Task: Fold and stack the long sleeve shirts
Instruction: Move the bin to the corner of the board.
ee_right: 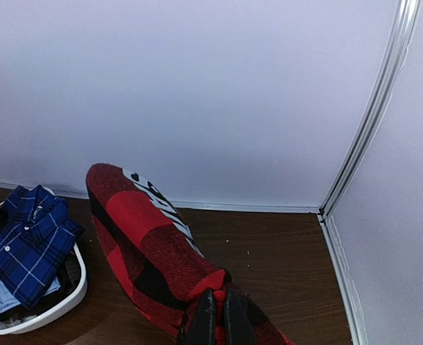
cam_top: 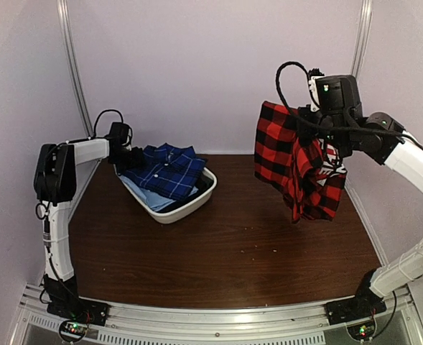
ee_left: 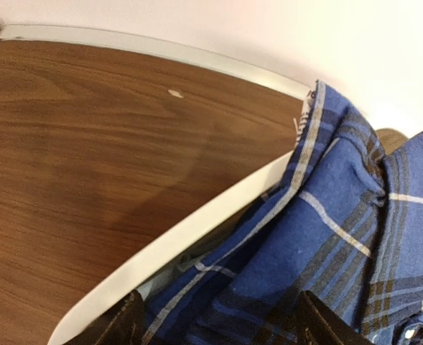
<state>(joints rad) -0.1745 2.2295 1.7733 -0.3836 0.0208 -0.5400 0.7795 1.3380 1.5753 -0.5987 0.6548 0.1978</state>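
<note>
Two shirts, one folded already, it seems. The blue shirt (cam_top: pixel 169 169) lies folded in the white tub (cam_top: pixel 197 205), with the left gripper (ee_left: pixel 218 323) spread open over it. To the right of the tub, the right gripper (ee_right: pixel 217 316) pinches the red shirt (cam_top: pixel 297 165) — it hangs high in the air.

Free tabletop (cam_top: pixel 225 244) between tub (cam_top: pixel 188 211) and shirt (cam_top: pixel 279 147)
</note>
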